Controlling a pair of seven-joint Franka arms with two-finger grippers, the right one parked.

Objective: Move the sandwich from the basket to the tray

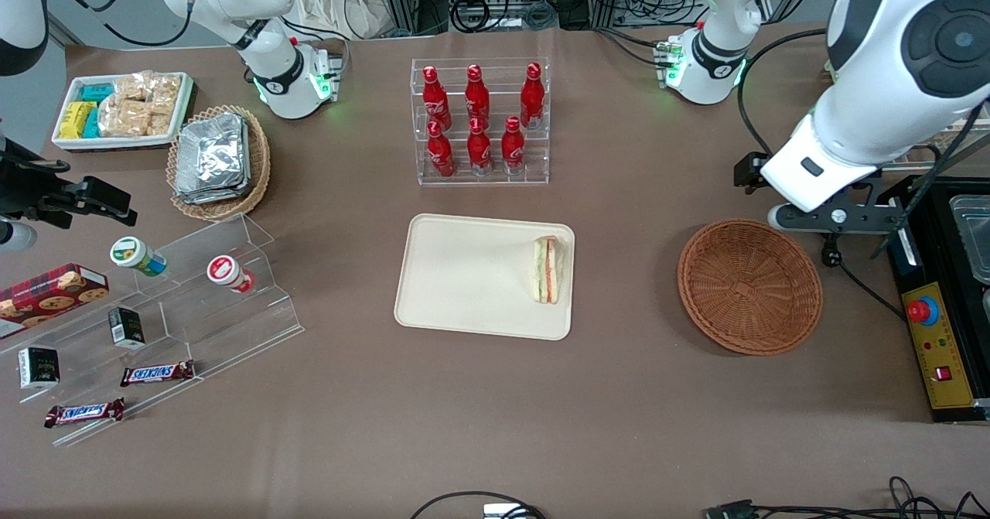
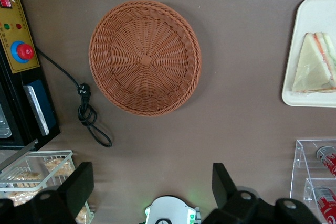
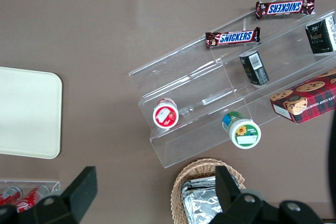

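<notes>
From my seat, the tray [image 1: 464,271] lies on the table well off from the claw [image 2: 149,190], with the empty basket [image 2: 145,57] between them, nearer the claw. The claw hangs high, fingers spread, gripping nothing. The sandwich [image 1: 547,269] rests on the tray's edge nearest the basket: a white wedge with orange and green layers. I judge it light, soft and squashable, its wrap slippery; I'd pinch its flat bread faces gently.
</notes>
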